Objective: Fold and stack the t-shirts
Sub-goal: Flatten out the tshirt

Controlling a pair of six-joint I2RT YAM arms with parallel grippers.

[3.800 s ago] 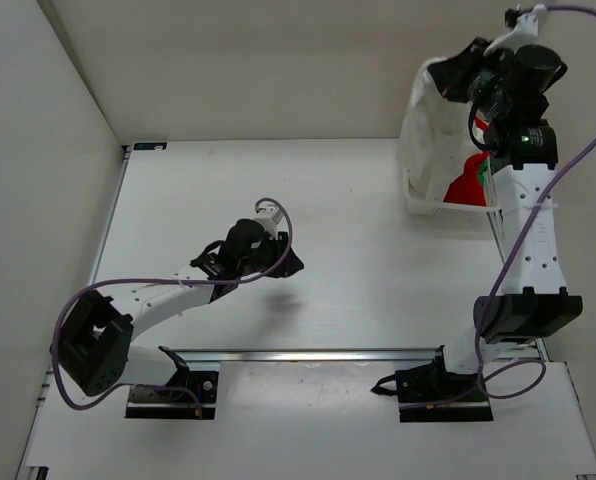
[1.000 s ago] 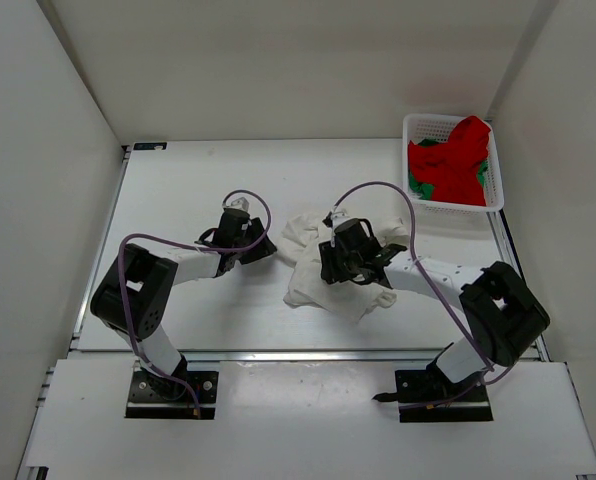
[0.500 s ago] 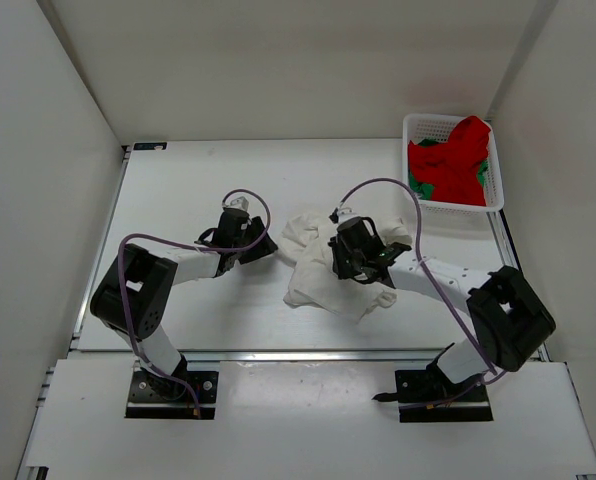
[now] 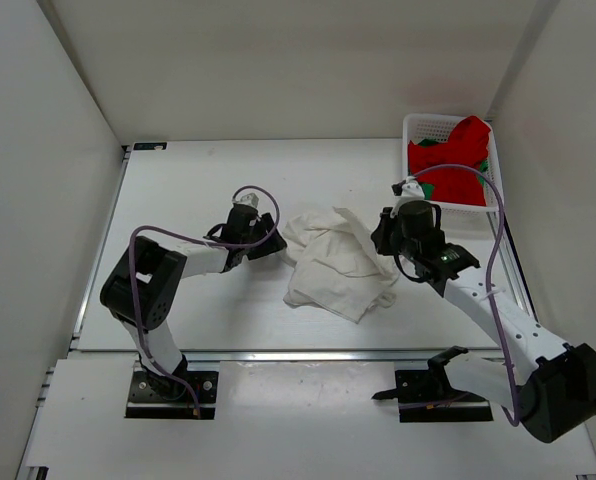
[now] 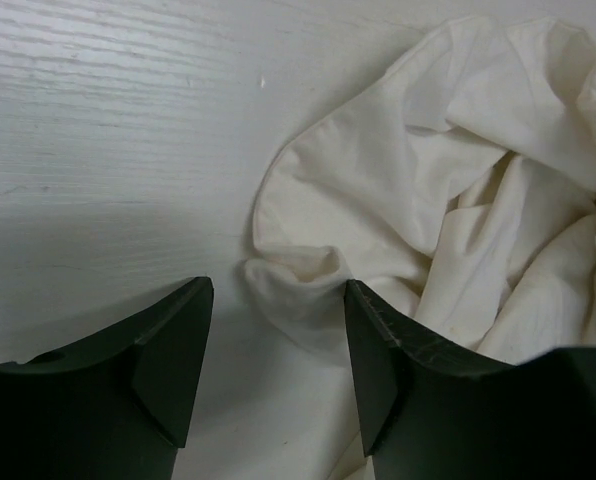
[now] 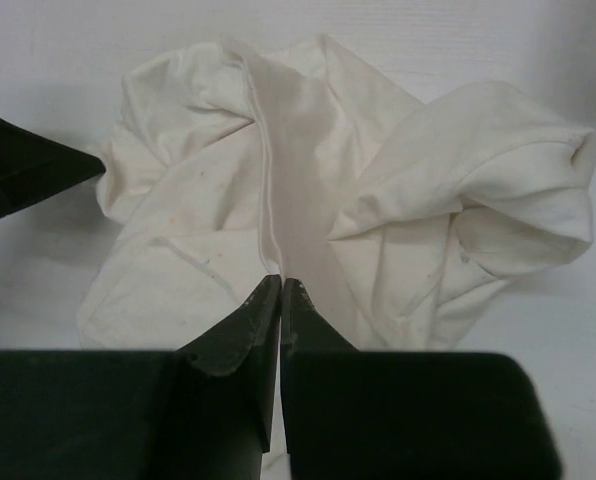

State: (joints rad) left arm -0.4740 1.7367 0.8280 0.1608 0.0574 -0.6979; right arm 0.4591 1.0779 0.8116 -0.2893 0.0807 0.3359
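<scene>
**A:** What is the right pincer doing?

**B:** Its jaws are pressed together on a thin ridge of the white t-shirt. The ridge runs straight into the tips.

**A:** And the left pincer?

**B:** It is spread wide and low over the bench. A rumpled edge of the same shirt lies between its fingers, not gripped.

**A:** Where does the shirt sit?

**B:** It is crumpled mid-bench, between the two arms. The red t-shirt and the green t-shirt are heaped in the basket at the far right corner.

**A:** Which step is this, then?

**B:** The first, I'd judge: spreading the white shirt flat before any fold. Nothing is folded or stacked yet.

**A:** What does the next move call for?

**B:** Likely the left pincer closes on that edge, then both draw apart to pull the cloth out. It needs to catch a true hem rather than a bunched layer, or the shirt will drag along as a lump.
</scene>
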